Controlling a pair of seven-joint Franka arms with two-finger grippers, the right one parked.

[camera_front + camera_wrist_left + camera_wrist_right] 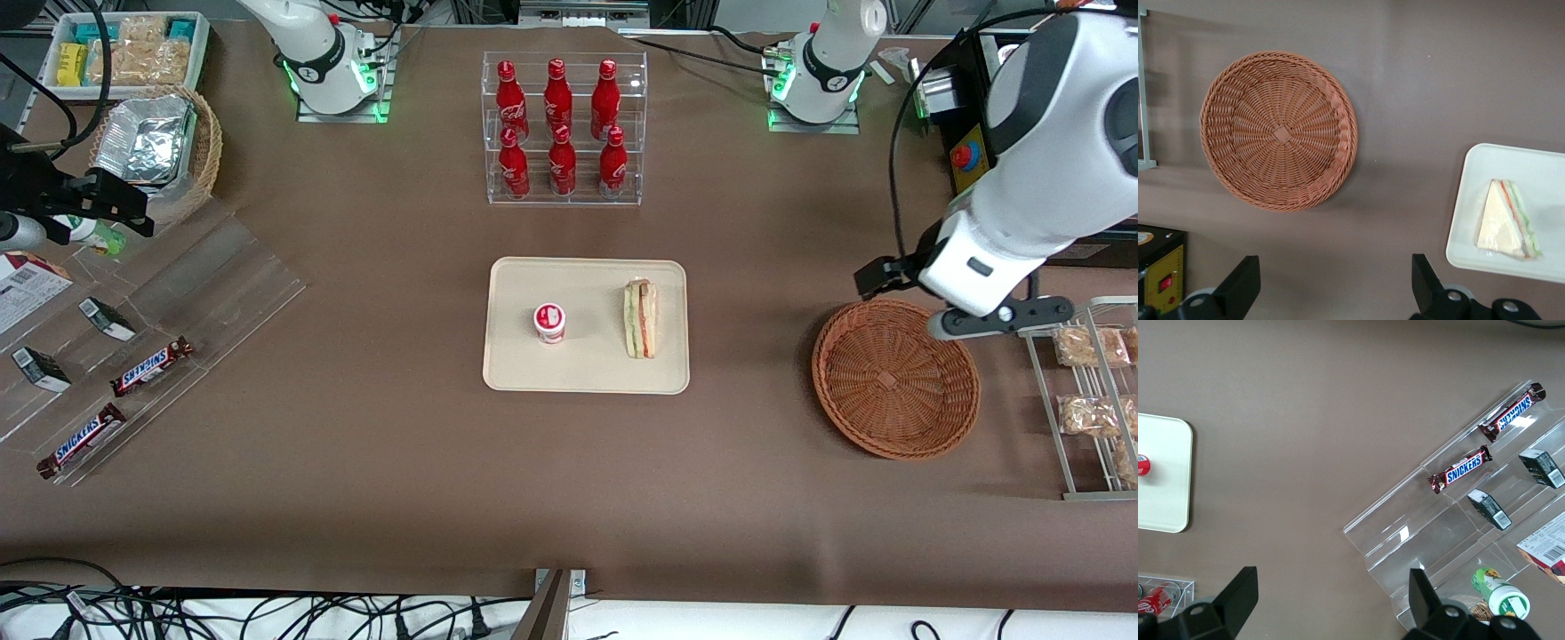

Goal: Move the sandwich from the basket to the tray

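Note:
The wrapped triangular sandwich (640,318) lies on the cream tray (587,364), toward the tray's edge nearest the working arm. It also shows in the left wrist view (1506,220) on the tray (1545,173). The round reddish-brown wicker basket (893,378) is empty and stands on the table toward the working arm's end; it shows whole in the wrist view (1279,130). My left gripper (893,271) hangs high above the table, just farther from the front camera than the basket. It is open and empty (1331,293).
A small red-and-white cup (549,322) stands on the tray beside the sandwich. A clear rack of red bottles (564,129) stands farther back. A wire rack of bagged snacks (1093,391) sits beside the basket. An acrylic stand with Snickers bars (151,366) lies toward the parked arm's end.

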